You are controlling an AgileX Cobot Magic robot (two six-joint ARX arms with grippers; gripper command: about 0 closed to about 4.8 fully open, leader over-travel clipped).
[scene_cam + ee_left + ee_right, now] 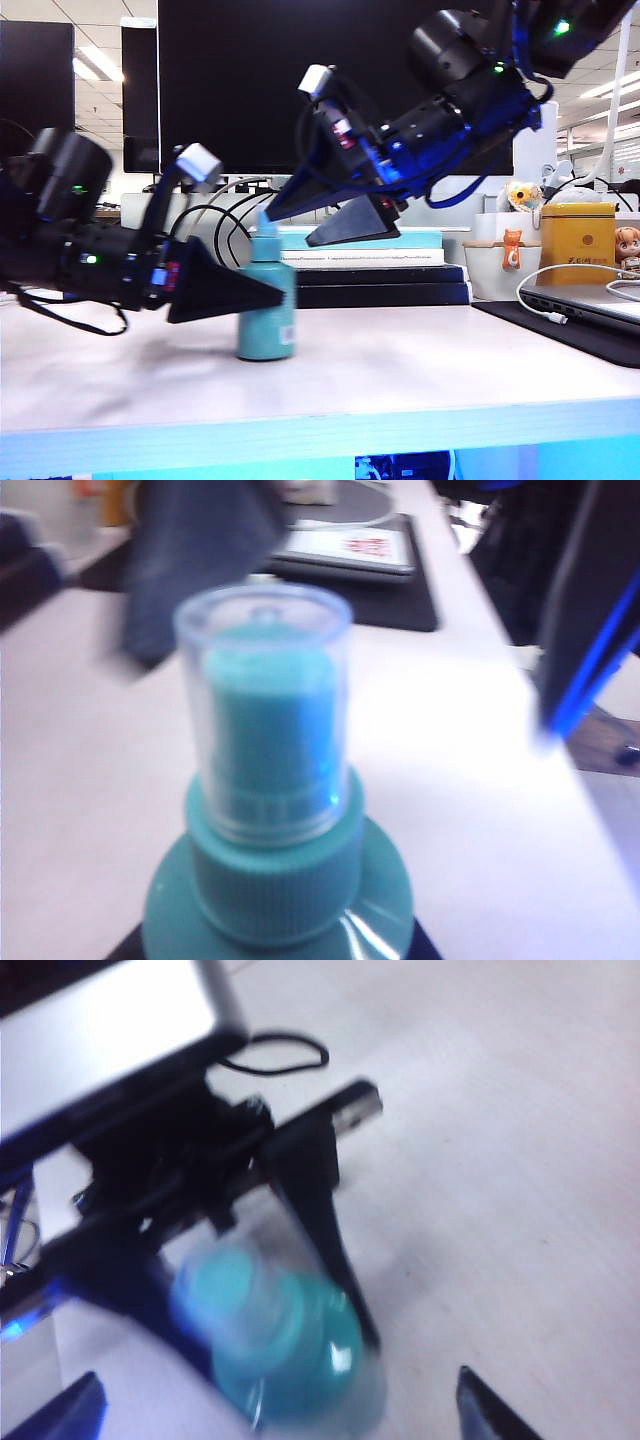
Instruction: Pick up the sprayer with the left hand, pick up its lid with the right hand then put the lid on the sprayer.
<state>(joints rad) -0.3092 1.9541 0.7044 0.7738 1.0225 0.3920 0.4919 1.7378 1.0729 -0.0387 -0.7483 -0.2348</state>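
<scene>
Wearing its clear lid [264, 715], the teal sprayer [267, 305] stands upright

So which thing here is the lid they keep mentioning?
Find the teal sprayer standing on the white table, gripped by the left gripper. The lid is the clear thimble-like cap over its nozzle, see-through unlike the solid teal bottle.
</scene>
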